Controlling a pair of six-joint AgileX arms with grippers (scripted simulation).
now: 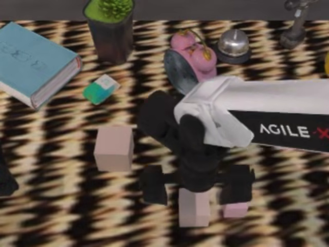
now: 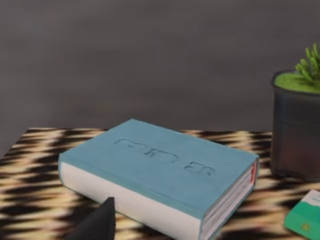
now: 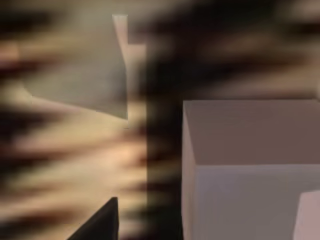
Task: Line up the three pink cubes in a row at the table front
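My right gripper (image 1: 198,186) hangs low at lower centre of the top view, fingers spread astride the medium cube (image 1: 194,207), seemingly not gripping. The small cube (image 1: 235,209) lies just right; the large cube (image 1: 114,148) sits left of centre.

We count three pink cubes: a large one (image 1: 114,148) off to our right gripper's (image 1: 197,186) left, a medium one (image 1: 194,208) directly beneath it, and a small one (image 1: 235,209) just right of that. Beyond the gripper we count one book (image 1: 36,63), one plant pot (image 1: 110,28), one teal-and-white block (image 1: 101,89), one pink alarm clock (image 1: 193,54) and one bell (image 1: 234,45).
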